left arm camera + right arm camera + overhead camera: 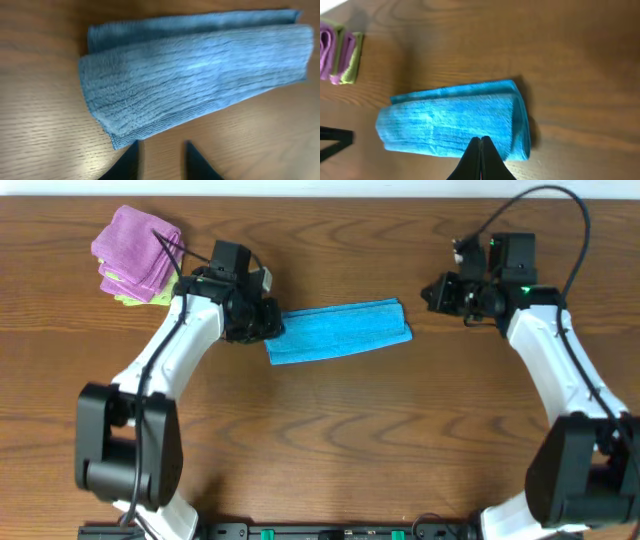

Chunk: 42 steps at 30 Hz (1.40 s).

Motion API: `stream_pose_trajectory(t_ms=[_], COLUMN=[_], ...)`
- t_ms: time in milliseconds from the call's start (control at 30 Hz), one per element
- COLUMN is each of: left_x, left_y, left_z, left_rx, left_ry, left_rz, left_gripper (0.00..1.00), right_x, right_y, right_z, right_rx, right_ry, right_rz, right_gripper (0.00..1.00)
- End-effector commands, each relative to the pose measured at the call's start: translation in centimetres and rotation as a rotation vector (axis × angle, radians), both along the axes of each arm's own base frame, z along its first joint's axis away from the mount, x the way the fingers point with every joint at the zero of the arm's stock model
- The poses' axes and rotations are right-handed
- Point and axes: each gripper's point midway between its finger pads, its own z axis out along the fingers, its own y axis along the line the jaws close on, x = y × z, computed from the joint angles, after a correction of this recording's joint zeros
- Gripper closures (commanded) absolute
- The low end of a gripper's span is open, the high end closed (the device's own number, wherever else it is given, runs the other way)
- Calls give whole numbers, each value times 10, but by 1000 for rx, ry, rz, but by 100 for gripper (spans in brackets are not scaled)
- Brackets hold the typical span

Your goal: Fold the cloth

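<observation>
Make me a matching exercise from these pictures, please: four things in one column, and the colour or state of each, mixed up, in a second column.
Things
1. middle cloth
2. stacked cloths
3. left gripper
4. right gripper

Colour or state
A. shut, with nothing between the jaws
B. purple, with yellow-green underneath
C. blue, folded into a long strip
D. open, at one end of a cloth

Pairs: 1-C, 2-B, 3-D, 4-A
</observation>
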Motion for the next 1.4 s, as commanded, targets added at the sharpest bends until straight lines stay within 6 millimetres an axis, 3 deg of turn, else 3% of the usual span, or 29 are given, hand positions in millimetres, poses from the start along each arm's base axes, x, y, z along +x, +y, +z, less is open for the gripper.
stream_pose_trajectory(t_ms=[0, 33, 100, 267, 467, 700, 967, 1033, 1233, 1333, 1367], left_x=[13, 13, 12, 12, 14, 14, 17, 18, 23, 28, 28], left_y=[10, 11, 10, 10, 9, 10, 17, 18, 13, 13, 12], left_z=[14, 13, 9, -1, -1, -1, -3, -2, -2, -11, -16], left_rx=[109, 121, 125, 126, 123, 124, 168, 173, 176, 255, 280], left_ry=[-89, -91, -81, -47, -56, -54, -68, -77, -112, -141, -140], left_rz=[18, 20, 19, 42, 42, 42, 56, 58, 24, 26, 21], left_gripper=[43, 37, 33, 35, 34, 34, 35, 35, 64, 93, 94], right_x=[3, 3, 5, 9, 3, -11, -58, -61, -59, -57, -56], right_y=[6, 9, 18, 30, 43, 45, 51, 50, 52, 53, 54], right_z=[-12, -18, -32, -62, -104, -149, -158, -158, -154, -147, -144], right_rx=[-142, -162, -183, -202, -216, -278, -317, -320, -312, -305, -301], right_ry=[-18, -9, 5, 39, 117, 218, 395, 406, 394, 381, 373], right_rz=[23, 27, 43, 66, 107, 126, 181, 184, 183, 174, 174], right_gripper=[99, 99, 98, 99, 98, 98, 98, 99, 99, 99, 99])
